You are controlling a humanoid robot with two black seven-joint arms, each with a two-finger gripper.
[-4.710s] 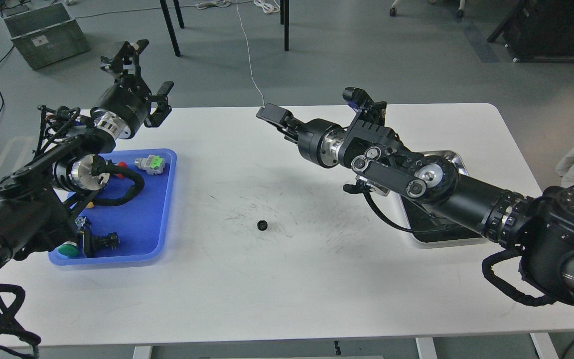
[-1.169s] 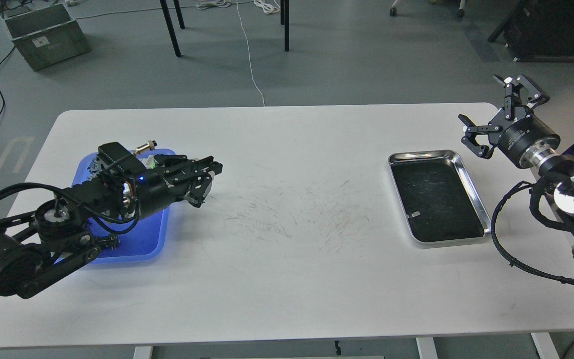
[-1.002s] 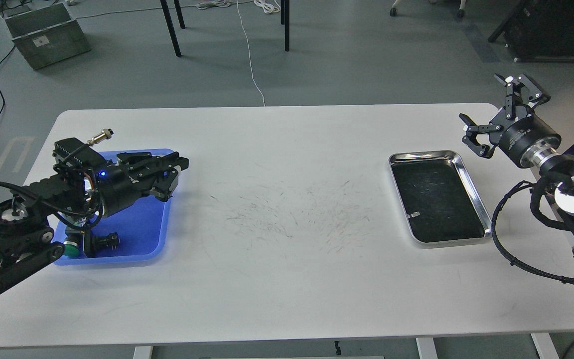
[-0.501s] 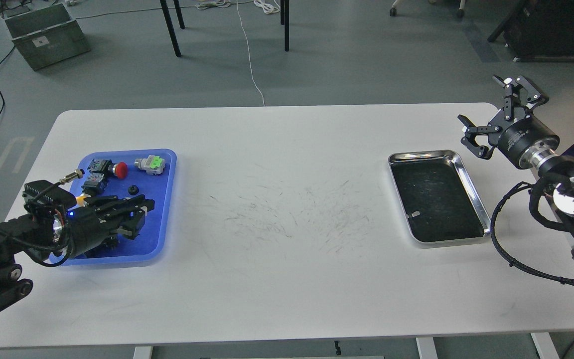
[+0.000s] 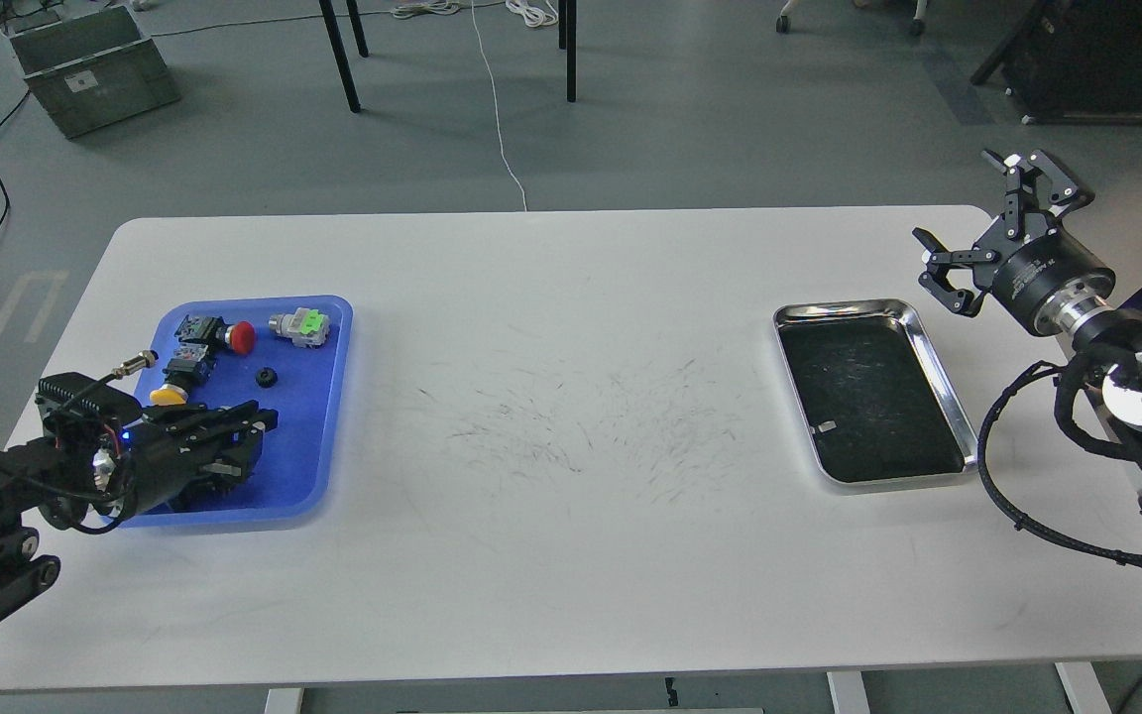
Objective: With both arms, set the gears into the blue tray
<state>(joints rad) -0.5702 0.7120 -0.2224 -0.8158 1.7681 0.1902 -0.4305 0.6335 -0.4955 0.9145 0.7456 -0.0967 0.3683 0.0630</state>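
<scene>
Now gear [image 5: 266,377] lying flat in blue tray [image 5: 318,436], near red button [image 5: 242,338]. Looking light, stiff, toothed rim; best pinching across rim. Left end effector [image 5: 256,436] hanging low over tray, spread unclear. Right end effector [image 5: 977,223] spread wide, holding nothing, beyond steel tray [image 5: 943,407] on bench [image 5: 571,555].

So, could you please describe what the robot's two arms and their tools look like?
Both arms are black. The left tool has slim black fingers, a ribbed black block and a small blue light behind it. The right tool has two black fingers on a round black body with white lettering, silver round joints and looping black cables.
</scene>
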